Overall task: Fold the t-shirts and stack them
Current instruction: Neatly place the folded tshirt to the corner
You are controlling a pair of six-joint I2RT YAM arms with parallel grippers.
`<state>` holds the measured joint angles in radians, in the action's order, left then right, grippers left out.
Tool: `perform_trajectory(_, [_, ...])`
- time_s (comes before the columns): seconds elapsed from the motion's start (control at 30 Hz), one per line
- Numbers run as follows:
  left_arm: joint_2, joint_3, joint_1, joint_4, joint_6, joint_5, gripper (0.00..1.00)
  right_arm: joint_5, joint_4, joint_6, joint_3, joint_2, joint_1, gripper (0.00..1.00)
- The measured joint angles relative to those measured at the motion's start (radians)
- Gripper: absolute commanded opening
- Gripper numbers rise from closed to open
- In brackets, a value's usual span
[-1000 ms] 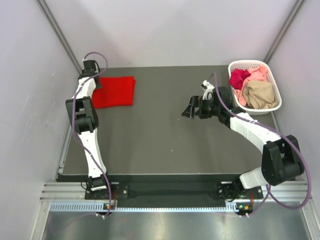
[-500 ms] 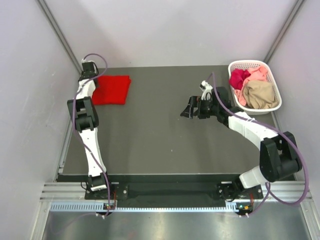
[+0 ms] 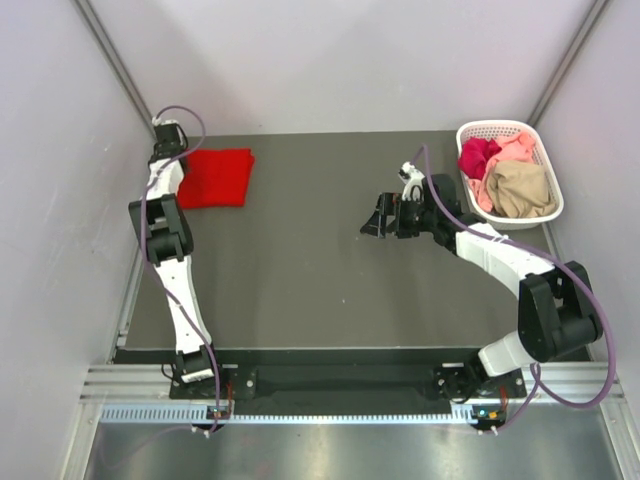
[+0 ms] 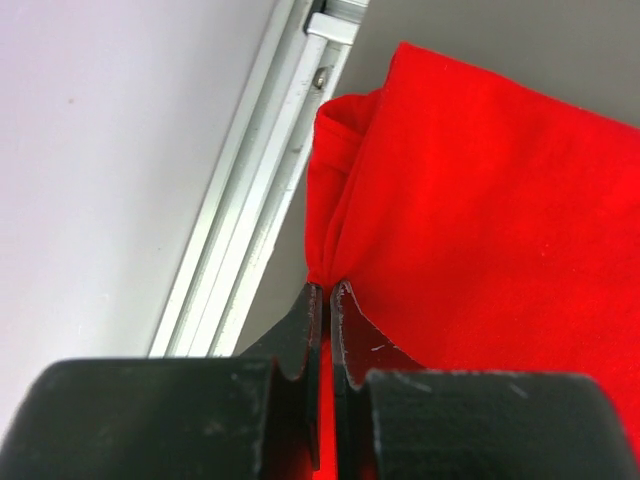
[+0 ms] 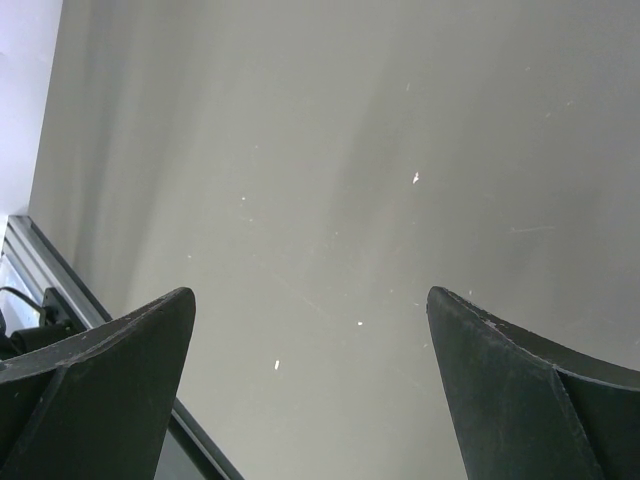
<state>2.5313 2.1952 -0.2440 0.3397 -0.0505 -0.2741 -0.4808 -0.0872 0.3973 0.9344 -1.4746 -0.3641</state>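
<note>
**Surface:** dark grey matte rectangular surface, flat, with a few pale specks in the right wrist view.

**Room:** plain pale lilac walls on the left, far and right sides. A ribbed aluminium rail runs along the left edge of the surface. An aluminium frame at the near edge carries both arm bases.

**Item 1:** bright red cloth t-shirt, folded to a rectangle, lying at the far left corner with its left edge just beside the rail.

**Left end effector**: fingers together, clamped on a bunched fold at that left edge.

**Right end effector**: fingers wide apart, holding nothing, over bare surface right of centre.

**Item 2:** white plastic lattice basket, rectangular with rounded corners, at the far right corner. It holds three crumpled shirts:
- magenta t-shirt
- pale pink t-shirt
- tan t-shirt, at the near end
</note>
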Motion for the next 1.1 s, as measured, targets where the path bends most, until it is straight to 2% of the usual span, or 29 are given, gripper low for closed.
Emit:
perform_trajectory(0.07, [0.0,0.0,-0.005,0.0,0.0,-0.002,0.23,-0.001,0.002,0.0,0.0,0.0,0.0,1.0])
perform_trajectory(0.13, [0.0,0.003,-0.006,0.002,0.007,-0.009,0.36,-0.003,0.006,0.0,0.0,0.0,0.0,1.0])
perform_trajectory(0.3, [-0.022,-0.014,-0.008,0.006,0.075,0.0,0.49,-0.008,0.013,0.001,0.0,0.0,0.0,1.0])
perform_trajectory(0.37, [-0.07,-0.068,-0.008,0.007,0.109,0.025,0.59,-0.009,0.013,0.0,0.0,0.0,0.0,1.0])
perform_trajectory(0.53, [-0.241,-0.226,0.011,0.008,0.166,0.055,0.56,-0.01,0.003,0.0,0.0,0.002,0.0,1.0])
perform_trajectory(0.63, [-0.35,-0.31,0.031,0.002,0.193,0.089,0.51,-0.01,-0.019,0.0,0.0,0.011,0.0,1.0])
perform_trajectory(0.77, [-0.447,-0.404,0.051,-0.01,0.241,0.187,0.49,-0.01,-0.037,0.006,0.0,0.046,0.0,1.0])
perform_trajectory(0.97, [-0.485,-0.521,0.058,-0.003,0.293,0.336,0.48,-0.012,-0.071,0.008,0.0,0.108,0.0,1.0])
perform_trajectory(1.03, [-0.486,-0.541,0.058,0.021,0.313,0.401,0.44,-0.013,-0.088,0.007,0.0,0.129,0.0,1.0])
perform_trajectory(1.1, [-0.493,-0.571,0.063,0.024,0.331,0.467,0.44,-0.014,-0.106,0.005,0.0,0.151,0.0,1.0])
